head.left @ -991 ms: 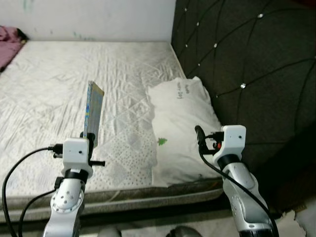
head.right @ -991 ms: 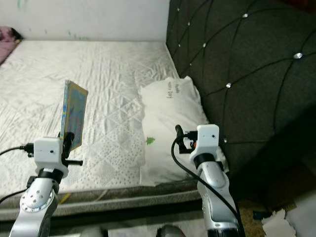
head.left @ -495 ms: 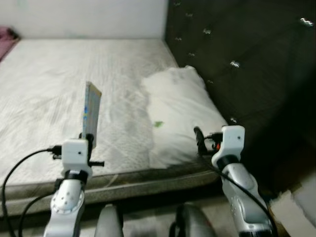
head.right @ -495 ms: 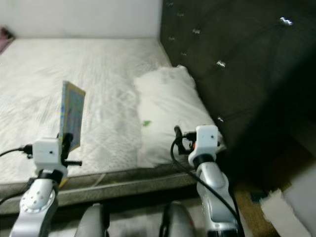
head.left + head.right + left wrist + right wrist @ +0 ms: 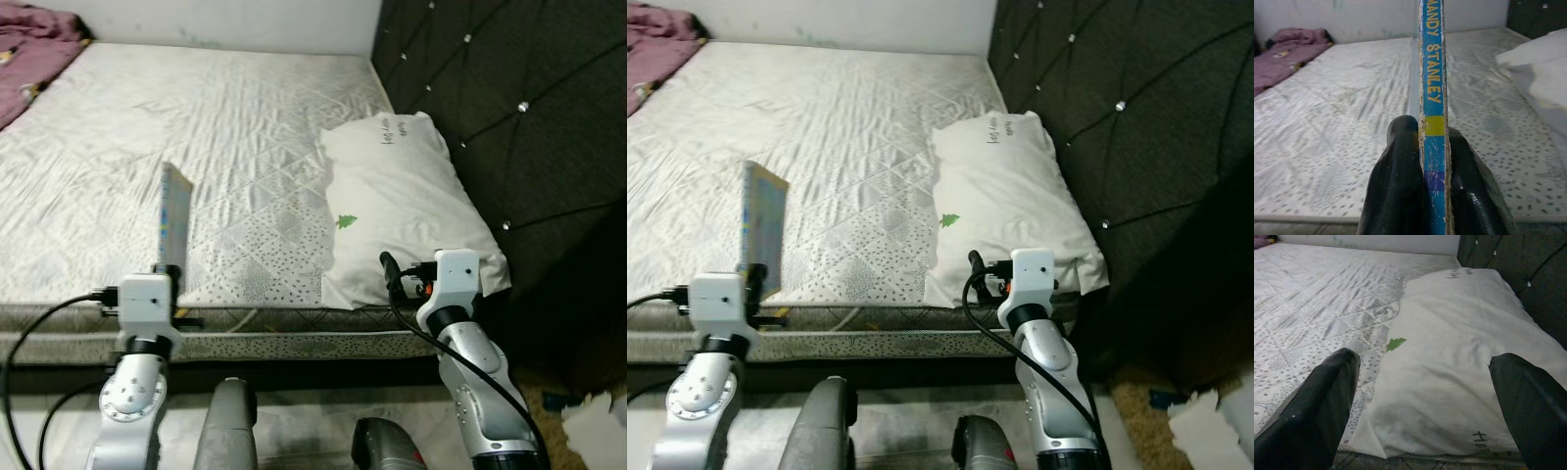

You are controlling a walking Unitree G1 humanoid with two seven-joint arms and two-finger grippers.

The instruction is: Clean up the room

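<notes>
My left gripper point(image 5: 168, 275) is shut on a thin blue book point(image 5: 173, 217), which stands upright on edge above the bed's near edge. The book's spine point(image 5: 1432, 73) reads "MANDY STANLEY", and the black fingers point(image 5: 1400, 166) clamp it from both sides. My right gripper point(image 5: 389, 270) stands open with nothing in it, just before the near end of a white pillow point(image 5: 402, 201). Through the right wrist view the pillow point(image 5: 1449, 352) lies between the two spread fingers point(image 5: 1327, 396).
The white quilted mattress point(image 5: 196, 117) stretches ahead, and a dark tufted headboard point(image 5: 529, 117) rises on the right. A purple cloth point(image 5: 29, 44) lies at the bed's far left corner. White paper scraps point(image 5: 602, 426) litter the floor at the lower right.
The whole picture has shifted: the camera moved, so more of the bed's left side and the purple cloth show. The left gripper still holds the book and the right is still open.
</notes>
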